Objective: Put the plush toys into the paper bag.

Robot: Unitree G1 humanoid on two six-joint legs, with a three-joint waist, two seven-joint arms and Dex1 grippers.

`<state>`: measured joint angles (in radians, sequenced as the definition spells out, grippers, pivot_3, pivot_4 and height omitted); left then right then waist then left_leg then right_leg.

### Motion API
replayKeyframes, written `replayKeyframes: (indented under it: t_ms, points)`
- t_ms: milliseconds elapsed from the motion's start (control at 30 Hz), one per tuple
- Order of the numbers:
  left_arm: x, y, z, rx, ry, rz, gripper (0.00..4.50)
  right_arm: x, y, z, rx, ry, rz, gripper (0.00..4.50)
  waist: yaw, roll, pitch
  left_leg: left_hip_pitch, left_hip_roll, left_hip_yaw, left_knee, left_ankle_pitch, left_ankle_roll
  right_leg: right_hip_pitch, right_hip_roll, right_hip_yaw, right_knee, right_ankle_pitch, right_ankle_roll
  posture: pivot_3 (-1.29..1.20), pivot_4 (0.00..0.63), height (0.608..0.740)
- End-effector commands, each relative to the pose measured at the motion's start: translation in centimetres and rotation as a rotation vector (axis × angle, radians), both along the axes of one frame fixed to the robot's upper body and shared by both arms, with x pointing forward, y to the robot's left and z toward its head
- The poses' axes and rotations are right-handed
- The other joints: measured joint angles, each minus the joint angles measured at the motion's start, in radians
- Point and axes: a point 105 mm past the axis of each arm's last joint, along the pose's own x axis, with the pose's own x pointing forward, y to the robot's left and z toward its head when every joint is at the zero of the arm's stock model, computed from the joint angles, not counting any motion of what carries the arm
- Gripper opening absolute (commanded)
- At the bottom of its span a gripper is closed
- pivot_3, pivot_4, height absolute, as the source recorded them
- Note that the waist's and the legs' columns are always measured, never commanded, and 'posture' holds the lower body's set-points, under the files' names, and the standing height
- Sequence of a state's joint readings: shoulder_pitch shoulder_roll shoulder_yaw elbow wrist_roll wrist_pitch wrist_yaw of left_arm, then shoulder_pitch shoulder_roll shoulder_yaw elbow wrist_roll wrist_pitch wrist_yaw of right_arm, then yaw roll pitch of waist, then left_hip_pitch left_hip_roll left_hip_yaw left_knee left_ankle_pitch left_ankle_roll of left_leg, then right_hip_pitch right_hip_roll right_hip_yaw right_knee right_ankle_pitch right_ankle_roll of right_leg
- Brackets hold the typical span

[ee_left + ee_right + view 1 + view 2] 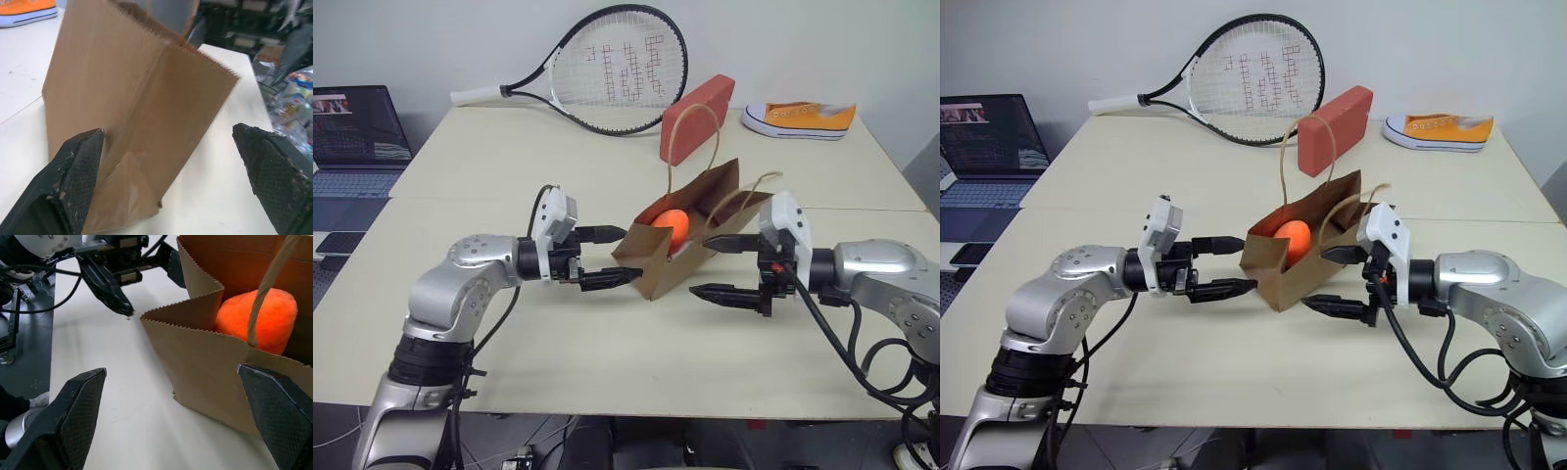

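Both tools, left [625,257] and right [701,265], stand spread, flanking my bag [668,257] on the desk [607,343]; orange plush [671,225] lies inside, left tool touching bag's end.

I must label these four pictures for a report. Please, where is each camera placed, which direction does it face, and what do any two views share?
Left eye view: on the head, looking down over the table; both arms, left claw, right claw flanking the paper bag.
Right eye view: beside it, same scene, slightly shifted.
Left wrist view: along its open fingers at the bag's side.
Right wrist view: along its open fingers into the bag's mouth, at the orange plush; left claw beyond.
Shared: all show the bag.
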<state>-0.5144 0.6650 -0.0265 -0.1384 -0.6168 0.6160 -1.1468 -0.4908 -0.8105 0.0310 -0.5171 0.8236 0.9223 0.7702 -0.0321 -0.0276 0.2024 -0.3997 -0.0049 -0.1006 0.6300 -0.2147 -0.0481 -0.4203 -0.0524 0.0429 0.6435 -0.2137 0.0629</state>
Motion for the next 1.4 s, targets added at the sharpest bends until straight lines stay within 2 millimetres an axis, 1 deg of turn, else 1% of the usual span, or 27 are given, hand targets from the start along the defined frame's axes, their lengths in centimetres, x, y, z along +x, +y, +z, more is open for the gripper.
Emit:
replayKeyframes:
  t_ms: [33, 433, 600, 733, 800, 933, 1100, 1200, 1400]
  points:
    - [0.5, -0.1, 1.5, -0.025, -0.066, 0.007, 4.47, 0.5, 0.6, 0.7, 0.009, -0.052, -0.005, 4.49, 0.000, 0.000, 0.000, 0.000, 0.000, 0.000, 0.000, 0.000, 0.000, 0.000, 0.000, 0.000, 0.000, 0.000, 0.000, 0.00, 0.150, 0.740]
    - [0.3, -1.8, 0.7, -0.019, -0.096, -0.007, 4.47, 1.9, 2.5, 0.6, 0.047, -0.071, -0.043, 4.49, 0.000, 0.000, 0.000, 0.000, 0.000, -0.001, 0.000, 0.000, 0.000, 0.000, 0.000, 0.000, 0.000, 0.001, 0.002, 0.00, 0.150, 0.740]
    - [0.4, -1.9, 0.7, -0.026, -0.097, -0.002, 4.47, 2.1, 2.9, 0.4, 0.049, -0.069, -0.044, 4.49, 0.000, 0.000, 0.000, 0.000, 0.000, -0.001, 0.000, 0.000, 0.000, 0.000, 0.000, -0.001, 0.000, 0.001, 0.002, 0.00, 0.150, 0.740]
    - [0.7, -2.3, 0.1, -0.011, -0.103, 0.015, 4.47, 2.0, 3.1, 0.4, 0.050, -0.069, -0.035, 4.49, 0.000, 0.000, 0.000, 0.000, 0.000, -0.001, 0.000, 0.000, 0.000, 0.000, 0.000, -0.001, 0.000, 0.001, 0.002, 0.00, 0.150, 0.740]
    - [1.2, -2.5, 0.0, -0.020, -0.109, 0.046, 4.47, 1.9, 3.2, 0.3, 0.049, -0.068, -0.031, 4.49, 0.000, 0.000, 0.000, 0.000, 0.000, -0.001, 0.000, 0.000, 0.000, 0.000, 0.000, -0.001, 0.000, 0.001, 0.002, 0.00, 0.150, 0.740]
    - [1.4, -3.4, -0.6, -0.037, -0.107, 0.065, 4.47, 1.8, 3.1, 0.3, 0.045, -0.068, -0.030, 4.49, 0.001, 0.000, 0.000, 0.000, 0.000, -0.002, 0.000, 0.000, 0.000, 0.000, 0.000, -0.001, 0.000, 0.002, 0.002, 0.00, 0.150, 0.740]
    - [2.2, -3.7, -1.0, -0.052, -0.112, 0.118, 4.47, 1.7, 2.9, 0.3, 0.041, -0.070, -0.031, 4.49, 0.001, 0.000, 0.000, 0.000, 0.000, -0.002, 0.000, 0.000, 0.000, 0.000, 0.000, -0.001, 0.000, 0.002, 0.003, 0.00, 0.150, 0.740]
    - [2.5, -3.7, -1.1, -0.052, -0.123, 0.134, 3.87, 1.5, 2.7, 0.5, 0.040, -0.073, -0.029, 4.50, 0.001, 0.000, 0.000, 0.000, 0.000, -0.001, 0.000, 0.000, 0.000, 0.000, 0.000, -0.001, 0.000, 0.002, 0.003, 0.00, 0.150, 0.740]
    - [2.6, -3.7, -1.4, -0.062, -0.112, 0.146, 2.06, 0.3, 1.3, 2.1, 0.041, -0.100, -0.015, 4.50, 0.002, 0.000, 0.000, 0.000, 0.000, -0.002, 0.000, 0.000, 0.000, 0.000, 0.000, -0.001, 0.000, 0.002, 0.003, 0.00, 0.150, 0.740]
